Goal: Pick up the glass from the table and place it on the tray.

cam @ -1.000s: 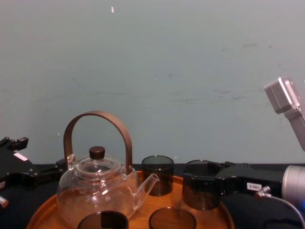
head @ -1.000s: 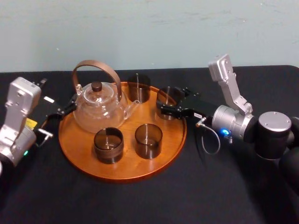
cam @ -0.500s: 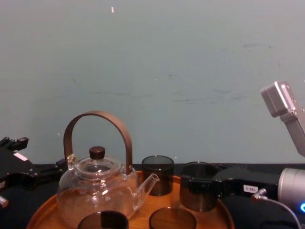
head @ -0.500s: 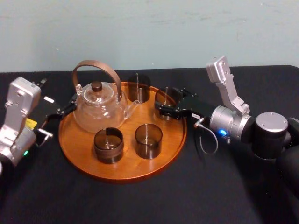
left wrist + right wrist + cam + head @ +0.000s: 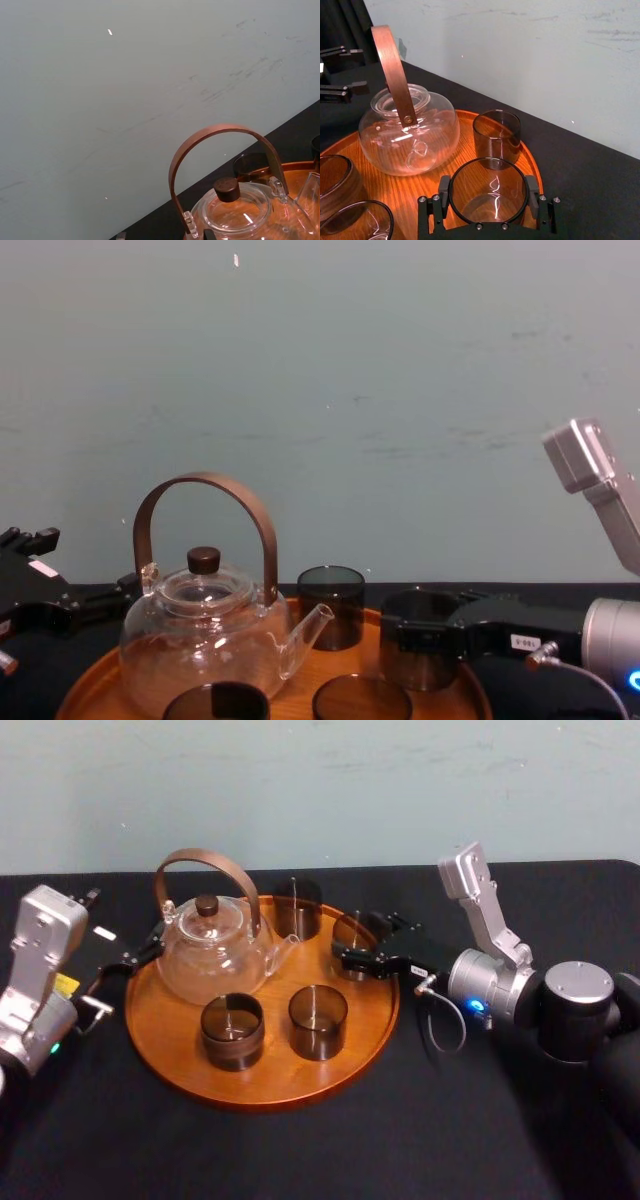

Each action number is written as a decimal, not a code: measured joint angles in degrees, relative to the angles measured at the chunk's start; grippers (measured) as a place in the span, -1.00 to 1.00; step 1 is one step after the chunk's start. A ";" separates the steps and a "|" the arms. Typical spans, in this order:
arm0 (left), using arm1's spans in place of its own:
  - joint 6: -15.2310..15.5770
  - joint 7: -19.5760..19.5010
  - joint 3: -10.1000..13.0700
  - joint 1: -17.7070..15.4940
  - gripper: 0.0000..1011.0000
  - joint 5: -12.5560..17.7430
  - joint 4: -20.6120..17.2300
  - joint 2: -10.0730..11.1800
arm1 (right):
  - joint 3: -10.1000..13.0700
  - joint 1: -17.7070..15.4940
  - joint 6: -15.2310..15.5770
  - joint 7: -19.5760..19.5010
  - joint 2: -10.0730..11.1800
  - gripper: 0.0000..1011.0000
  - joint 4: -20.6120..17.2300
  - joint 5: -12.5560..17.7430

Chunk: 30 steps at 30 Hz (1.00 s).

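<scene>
Glass (image 5: 488, 205) in right gripper (image 5: 488, 188), over tray (image 5: 465, 155)

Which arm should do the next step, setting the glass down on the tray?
Right. The right gripper holds the glass low at the tray's back right. The left gripper sits off the tray's left rim, with the teapot between it and the glass.

The wooden tray (image 5: 282, 1072) is lying on the desk (image 5: 300, 1155). The smoky glass (image 5: 352, 932) is being held upright at its right rim.

My right pincer (image 5: 420, 642) hides the glass's (image 5: 418, 602) middle. The chest view's bottom edge cuts off two front glasses (image 5: 215, 702).
</scene>
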 joint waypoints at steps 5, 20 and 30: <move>0.00 0.00 0.00 0.00 0.98 0.00 0.00 0.00 | 0.00 0.00 0.00 -0.02 0.00 0.81 0.00 -0.03; 0.00 0.00 0.00 0.00 0.98 0.00 0.00 0.00 | -0.03 -0.04 -0.07 -0.02 0.02 0.81 -0.02 0.03; 0.00 0.00 0.00 0.00 0.98 0.00 0.00 0.00 | -0.03 -0.04 -0.13 -0.02 0.02 0.98 -0.03 0.10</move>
